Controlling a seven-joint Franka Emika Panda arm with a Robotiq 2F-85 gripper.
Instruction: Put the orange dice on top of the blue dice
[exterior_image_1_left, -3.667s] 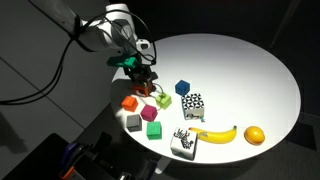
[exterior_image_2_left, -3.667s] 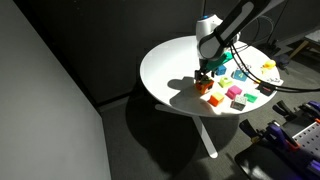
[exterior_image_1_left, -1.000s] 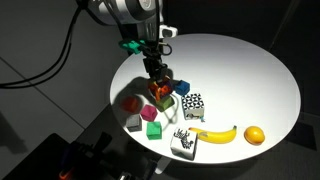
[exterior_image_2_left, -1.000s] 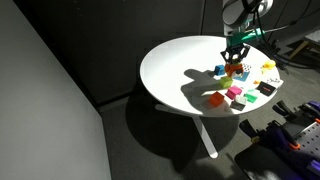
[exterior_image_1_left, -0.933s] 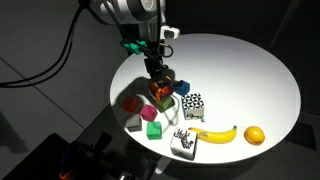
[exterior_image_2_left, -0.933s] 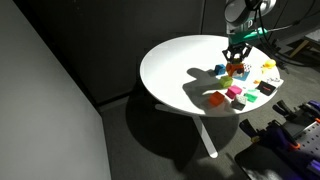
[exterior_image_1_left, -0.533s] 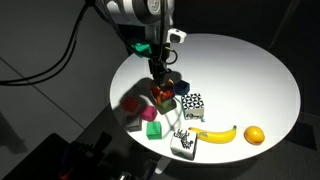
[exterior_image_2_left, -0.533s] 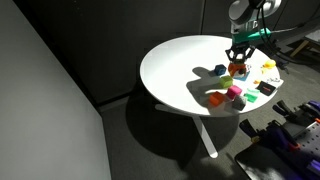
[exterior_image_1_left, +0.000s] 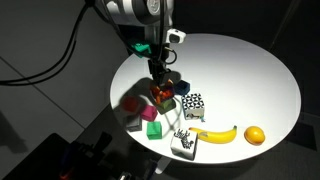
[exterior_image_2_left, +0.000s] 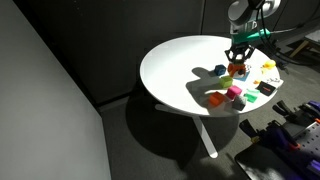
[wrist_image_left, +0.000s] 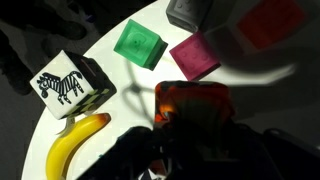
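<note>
The gripper (exterior_image_1_left: 160, 87) is clamped on the orange dice (exterior_image_1_left: 161, 94) near the blue dice (exterior_image_2_left: 220, 70); pickup looks done, with 2 steps left: stacking and release.

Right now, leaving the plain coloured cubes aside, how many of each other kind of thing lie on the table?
Banana: 1
Orange fruit: 1
Black-and-white patterned cubes: 2
Total: 4
</note>
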